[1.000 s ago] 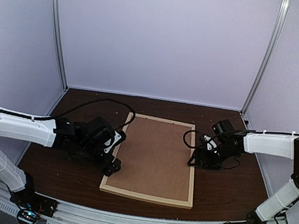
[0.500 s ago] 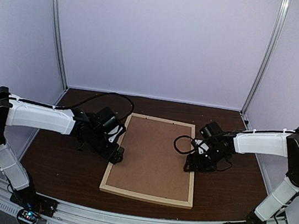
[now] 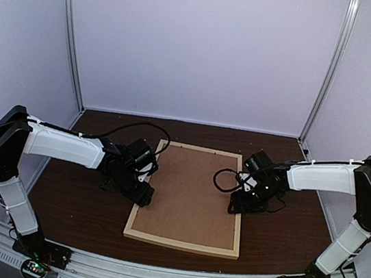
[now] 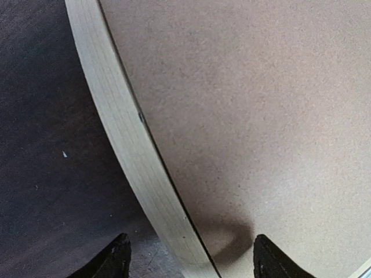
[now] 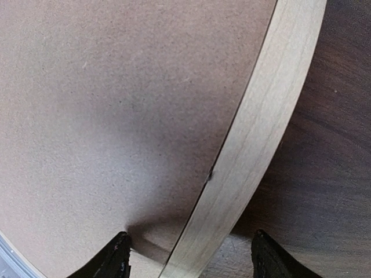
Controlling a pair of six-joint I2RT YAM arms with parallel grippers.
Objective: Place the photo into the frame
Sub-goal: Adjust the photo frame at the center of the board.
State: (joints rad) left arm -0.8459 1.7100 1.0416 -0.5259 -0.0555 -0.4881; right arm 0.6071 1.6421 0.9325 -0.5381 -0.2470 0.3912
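Come in from 9 and 3 o'clock, left pincer [image 3: 141, 195] and right pincer [image 3: 237, 203] straddle side rails of the thin light-wood rectangular frame [image 3: 181, 241], part-open, narrowing toward a grasp.

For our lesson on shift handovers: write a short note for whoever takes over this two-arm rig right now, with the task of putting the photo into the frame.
Left pincer: open, straddling the left rail of the frame, holding nothing.
Right pincer: open, straddling the right rail, holding nothing.
Frame lies flat on the table, brown backing board filling it.
Photo: not visible in any view; possibly under the board.
Done: unconfirmed. Left: locate the photo, check it sits in the frame.
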